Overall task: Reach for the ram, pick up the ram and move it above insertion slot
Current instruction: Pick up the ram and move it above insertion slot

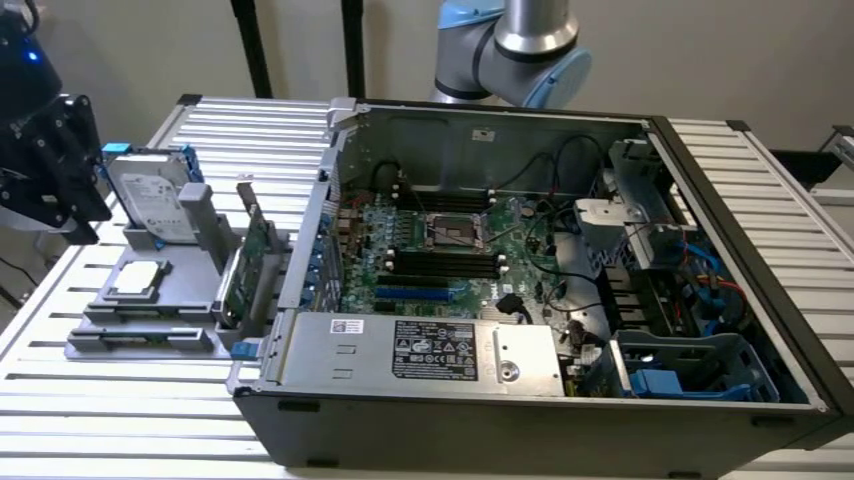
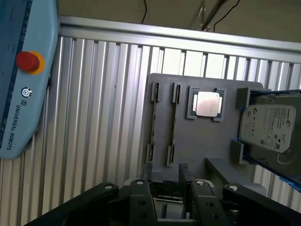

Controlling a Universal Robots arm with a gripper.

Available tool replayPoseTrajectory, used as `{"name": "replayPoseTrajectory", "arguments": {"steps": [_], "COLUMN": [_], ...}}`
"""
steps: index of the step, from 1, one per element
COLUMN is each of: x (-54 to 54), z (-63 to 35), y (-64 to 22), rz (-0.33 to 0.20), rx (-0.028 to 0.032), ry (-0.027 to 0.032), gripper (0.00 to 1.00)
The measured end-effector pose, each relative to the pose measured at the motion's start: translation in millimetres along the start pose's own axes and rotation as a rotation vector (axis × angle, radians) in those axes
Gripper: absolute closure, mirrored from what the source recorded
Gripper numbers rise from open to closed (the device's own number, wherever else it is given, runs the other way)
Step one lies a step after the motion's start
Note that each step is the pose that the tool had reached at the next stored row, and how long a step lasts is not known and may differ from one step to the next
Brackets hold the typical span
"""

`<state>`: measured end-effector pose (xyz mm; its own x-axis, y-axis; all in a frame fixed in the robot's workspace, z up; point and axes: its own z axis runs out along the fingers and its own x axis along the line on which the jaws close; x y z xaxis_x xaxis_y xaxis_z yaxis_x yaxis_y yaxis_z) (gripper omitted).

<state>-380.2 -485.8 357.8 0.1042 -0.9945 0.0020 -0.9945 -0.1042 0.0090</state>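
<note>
Tool (image 2: 167, 173) hangs with jaws apart and empty in my wrist view, above the gray holder (image 2: 197, 146). Exterior view: green boards (image 1: 247, 275) stand upright in that holder beside the computer case (image 1: 534, 432); I cannot single out the ram.

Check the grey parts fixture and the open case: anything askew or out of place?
Nothing stands out. On the grey fixture the hard drive sits in its cradle, the processor lies flat in its pocket and the green card stands upright. Inside the open case the motherboard shows no visible damage.
</note>
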Motion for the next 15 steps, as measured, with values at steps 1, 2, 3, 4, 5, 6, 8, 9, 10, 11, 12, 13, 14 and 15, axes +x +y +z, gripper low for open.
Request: {"name": "replayPoseTrajectory", "arguments": {"steps": [1,2,3,4,5,6,8,9,10,11,12,13,14,15], "x": [0.1,0.3,0.5,0.8,1.0,1.2,1.6,1.7,1.8,1.9,2.0,2.1,2.1,2.2], "z": [1.6,3.8,5.5,7.3,9.1,10.9,14.6,16.6,18.2,20.1,22.0,23.7,25.5,27.3], "y": [0.3,0.8,1.4,1.9,2.4,3.0,4.1,4.7,5.2,5.7,6.2,6.7,7.1,7.5], "rz": [0.0,0.0,0.0,0.0,0.0,0.0,0.0,0.0,0.0,0.0,0.0,0.0,0.0,0.0], "rx": [-0.0002,0.0001,-0.0001,-0.0001,-0.0001,-0.0001,0.0001,0.0001,-0.0001,0.0,0.0001,-0.0001,-0.0001,0.0], "ry": [0.0002,0.0,0.0002,0.0002,0.0002,0.0002,0.0,0.0,0.0001,0.0001,0.0,0.0001,0.0002,0.0001], "gripper": [0.64,0.64,0.64,0.64,0.64,0.64,0.64,0.64,0.64,0.64,0.64,0.64,0.64,0.64]}}
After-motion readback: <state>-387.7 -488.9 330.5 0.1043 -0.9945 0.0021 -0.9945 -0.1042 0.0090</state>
